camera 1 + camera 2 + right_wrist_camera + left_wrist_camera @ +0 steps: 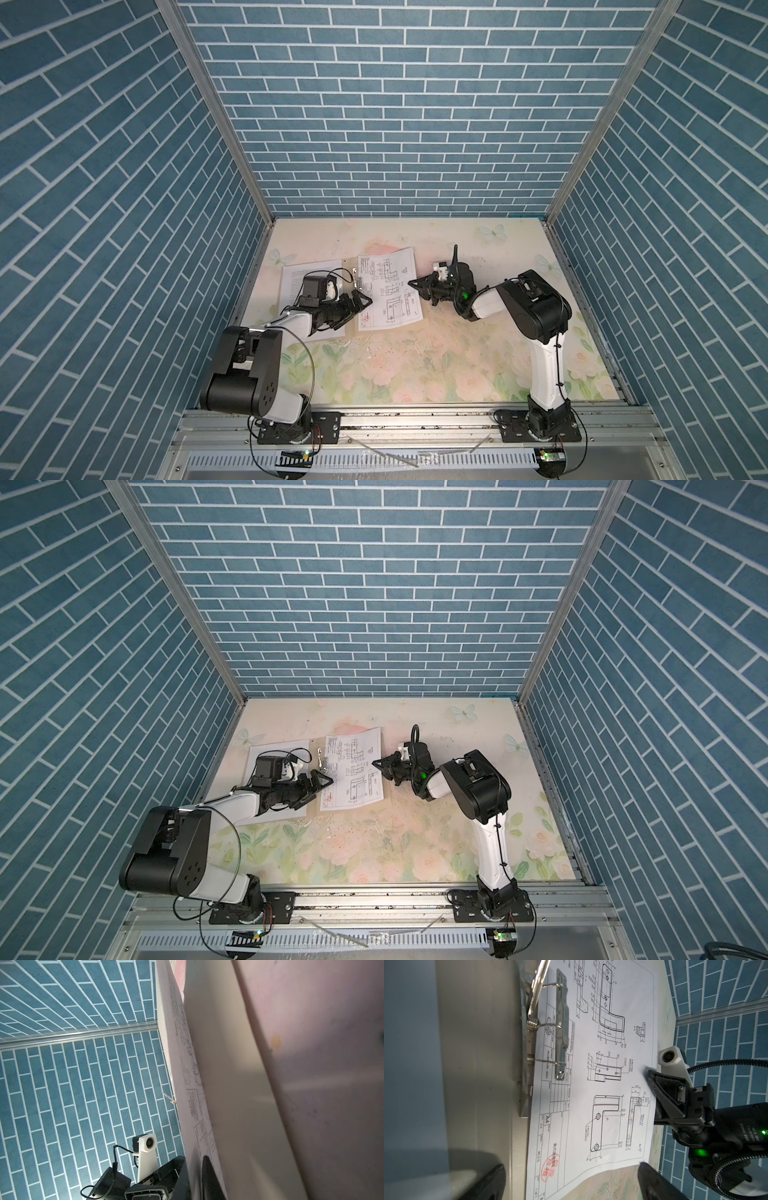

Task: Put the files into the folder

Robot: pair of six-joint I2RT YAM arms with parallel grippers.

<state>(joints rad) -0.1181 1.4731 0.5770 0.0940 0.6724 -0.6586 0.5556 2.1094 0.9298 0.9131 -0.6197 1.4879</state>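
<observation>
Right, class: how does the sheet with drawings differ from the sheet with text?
Print: the drawing sheet carries line drawings, the text sheet paragraphs. Place: the drawing sheet lies right of the metal clip, the text sheet left of it. View: the left arm covers much of the text sheet, while the drawing sheet shows almost whole. Both are white and similar in size.

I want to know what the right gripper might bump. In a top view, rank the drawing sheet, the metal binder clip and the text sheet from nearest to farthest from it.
1. The drawing sheet: its right edge meets the tips of the right gripper.
2. The metal binder clip: across that sheet, at its left edge.
3. The text sheet: farthest, at the far left.
</observation>
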